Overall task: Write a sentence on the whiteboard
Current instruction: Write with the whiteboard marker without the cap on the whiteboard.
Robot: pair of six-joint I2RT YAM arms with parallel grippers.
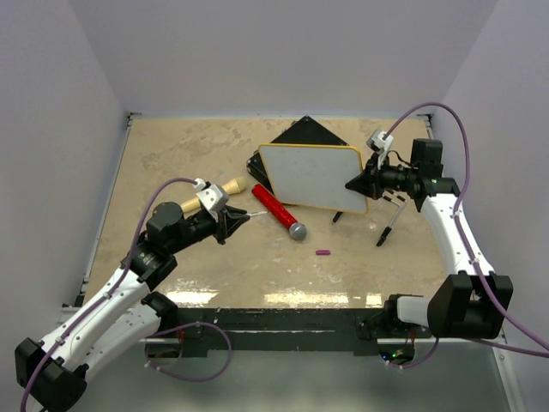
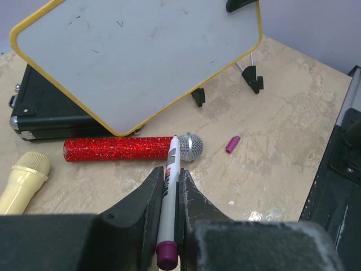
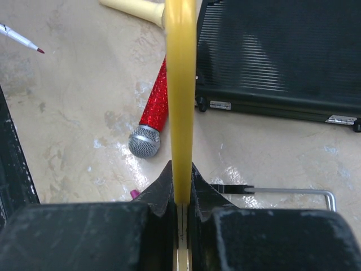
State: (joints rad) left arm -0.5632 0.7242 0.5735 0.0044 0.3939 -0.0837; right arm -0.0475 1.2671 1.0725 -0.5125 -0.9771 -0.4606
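From the overhead feed I saw the right gripper [image 1: 356,183] clamped on the right edge of the whiteboard [image 1: 310,176]. It held the board tilted over the near side of the black case [image 1: 304,133], towards the back of the table [image 1: 171,146]. On the right wrist camera the jaws were pinched tight on the yellow rim, with the board seen edge-on. The board's face was white apart from a few faint dark specks.

The left gripper [image 2: 170,172] was closed narrow on a marker [image 2: 169,192], purple end towards the wrist and tip aimed at the board but apart from it. A red glitter microphone [image 1: 279,212] lay between the marker tip and the board. A cream microphone [image 1: 210,196] lay to its left, and a small purple cap [image 1: 322,253] sat loose on the table nearer me.
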